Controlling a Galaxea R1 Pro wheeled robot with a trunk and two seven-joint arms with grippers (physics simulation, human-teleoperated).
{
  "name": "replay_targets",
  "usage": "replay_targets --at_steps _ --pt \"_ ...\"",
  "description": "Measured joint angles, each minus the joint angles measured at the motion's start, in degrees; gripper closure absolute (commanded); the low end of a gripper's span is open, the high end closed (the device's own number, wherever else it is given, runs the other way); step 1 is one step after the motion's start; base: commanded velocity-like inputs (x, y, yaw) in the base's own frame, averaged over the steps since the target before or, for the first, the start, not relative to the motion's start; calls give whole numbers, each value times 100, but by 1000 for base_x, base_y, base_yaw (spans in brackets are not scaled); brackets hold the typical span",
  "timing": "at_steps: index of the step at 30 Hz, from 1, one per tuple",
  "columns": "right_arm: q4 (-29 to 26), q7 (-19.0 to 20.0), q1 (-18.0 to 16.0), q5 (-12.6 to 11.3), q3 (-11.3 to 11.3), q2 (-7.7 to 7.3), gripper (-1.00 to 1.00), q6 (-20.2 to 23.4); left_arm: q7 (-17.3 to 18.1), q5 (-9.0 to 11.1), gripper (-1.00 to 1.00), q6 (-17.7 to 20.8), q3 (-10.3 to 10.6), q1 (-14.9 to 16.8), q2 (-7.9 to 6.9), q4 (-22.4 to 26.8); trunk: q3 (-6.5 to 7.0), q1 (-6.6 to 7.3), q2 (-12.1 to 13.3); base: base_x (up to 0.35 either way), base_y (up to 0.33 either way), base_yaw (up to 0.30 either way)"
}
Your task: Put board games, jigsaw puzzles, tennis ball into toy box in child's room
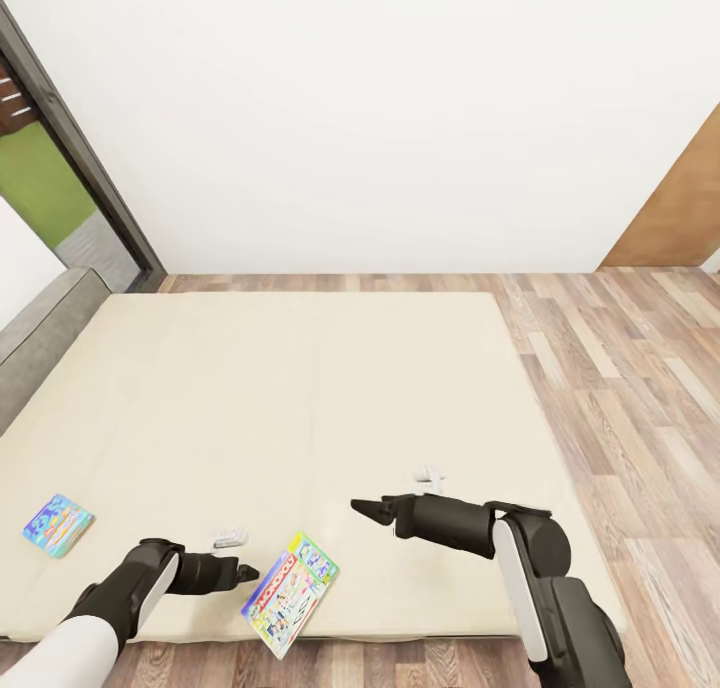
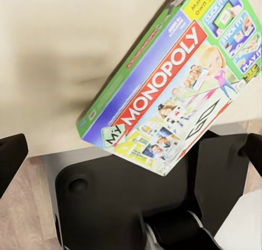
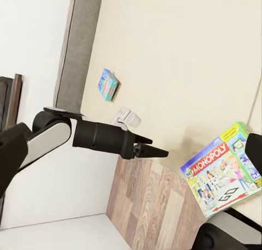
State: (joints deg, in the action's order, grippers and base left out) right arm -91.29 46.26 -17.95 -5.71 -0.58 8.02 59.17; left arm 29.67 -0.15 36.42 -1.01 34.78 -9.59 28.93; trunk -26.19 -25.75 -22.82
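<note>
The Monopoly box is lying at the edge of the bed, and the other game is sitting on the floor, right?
Not quite. The Monopoly box does lie at the edge of the bed, but the other game is on the bed too, not on the floor. The head view shows it resting on the mattress.

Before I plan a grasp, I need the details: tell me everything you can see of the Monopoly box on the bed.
The My Monopoly box is a flat rectangular carton, seemingly printed cardboard, with a green edge, a blue and red title band, and cartoon figures on its lid. It appears closed. It lies face up at the bed front edge, turned diagonally, one corner overhanging the wooden floor. The left gripper is just beside it, not touching.
</note>
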Motion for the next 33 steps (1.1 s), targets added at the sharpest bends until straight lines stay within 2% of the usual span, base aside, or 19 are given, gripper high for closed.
replay_targets --at_steps 8,14,17,33 --pt "5 289 12 -16 -141 -32 -100 12 95 5 -100 11 0 0 -7 -14 0 0 0 0 0 0" --pt "7 481 33 -18 -148 -31 -100 -19 866 -22 -100 12 12 0 -22 -16 0 0 0 0 0 0" --pt "7 507 39 -18 -144 -26 -100 -36 1047 -36 -100 17 14 0 -36 -16 -5 0 0 0 0 0" --pt "5 516 25 -17 -142 -32 -100 -20 1082 -49 -100 38 45 0 -16 -16 -131 0 0 0 0 0"
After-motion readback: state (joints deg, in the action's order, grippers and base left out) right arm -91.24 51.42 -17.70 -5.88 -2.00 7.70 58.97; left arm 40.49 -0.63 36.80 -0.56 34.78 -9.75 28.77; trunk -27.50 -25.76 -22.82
